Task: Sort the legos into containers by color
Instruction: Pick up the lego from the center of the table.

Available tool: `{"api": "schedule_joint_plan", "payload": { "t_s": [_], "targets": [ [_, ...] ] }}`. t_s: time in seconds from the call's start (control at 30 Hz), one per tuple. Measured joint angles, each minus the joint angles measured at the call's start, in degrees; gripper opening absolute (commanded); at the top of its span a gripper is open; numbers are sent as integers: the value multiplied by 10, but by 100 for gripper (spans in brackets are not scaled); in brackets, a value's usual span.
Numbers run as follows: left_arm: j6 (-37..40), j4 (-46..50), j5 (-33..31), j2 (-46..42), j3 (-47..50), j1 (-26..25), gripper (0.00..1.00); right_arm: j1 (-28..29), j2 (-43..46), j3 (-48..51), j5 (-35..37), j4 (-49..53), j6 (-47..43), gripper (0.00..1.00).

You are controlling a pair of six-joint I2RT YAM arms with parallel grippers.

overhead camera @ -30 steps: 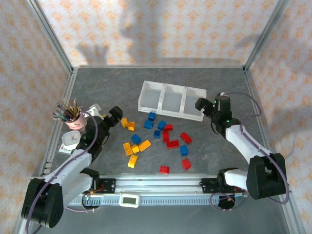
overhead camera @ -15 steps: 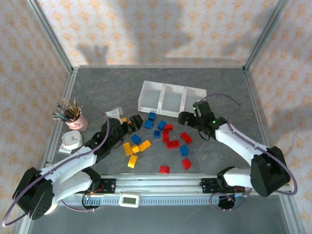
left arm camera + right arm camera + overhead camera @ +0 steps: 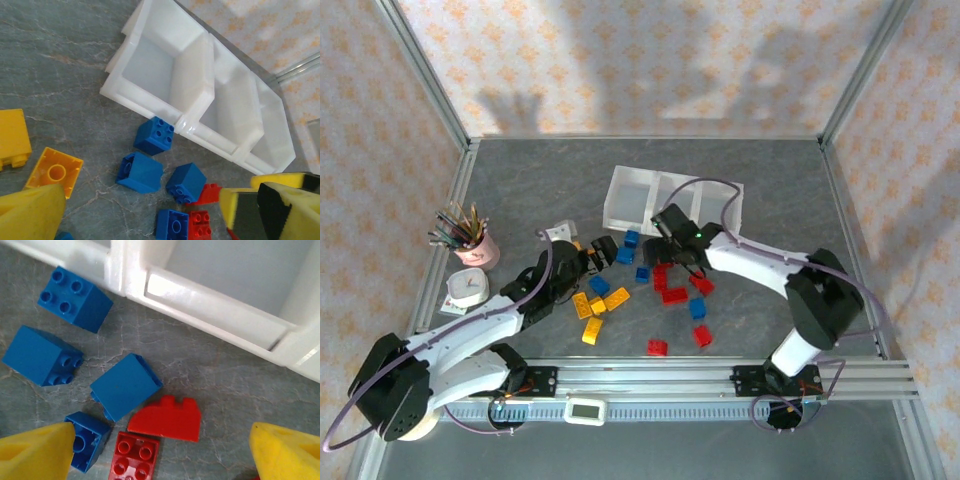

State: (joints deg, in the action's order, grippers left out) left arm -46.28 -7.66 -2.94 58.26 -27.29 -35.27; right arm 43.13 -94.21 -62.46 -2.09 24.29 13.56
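Swung inward now, right fingers (image 3: 35, 452) are hovering wide apart, empty; red oblong plastic brick (image 3: 165, 418) is lying just ahead, lengthwise between them.

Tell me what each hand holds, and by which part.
Nothing is held. The left hand and right hand both stand open over loose legos.

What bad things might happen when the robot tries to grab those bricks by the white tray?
1. The right gripper hangs open over a red brick squeezed against a blue brick, so it might pinch both colours together.
2. The left gripper is close by at the same pile, so the arms might bump.
3. The white tray sits right next to these bricks, so a finger could knock it.
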Motion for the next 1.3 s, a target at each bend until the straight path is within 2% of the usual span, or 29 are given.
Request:
{"api": "schedule_joint_plan", "payload": {
  "t_s": [0.27,0.6,1.3],
  "targets": [
    [-2,28,-23,-20,-3,0,99,16,-92,-74,13,26,-63,83],
    [-2,47,-35,-15,-14,0,99,18,-158,-123,13,36,-90,73],
    [-2,63,-36,11,-31,0,99,18,-185,-137,10,39,-111,37]
  ]
}}
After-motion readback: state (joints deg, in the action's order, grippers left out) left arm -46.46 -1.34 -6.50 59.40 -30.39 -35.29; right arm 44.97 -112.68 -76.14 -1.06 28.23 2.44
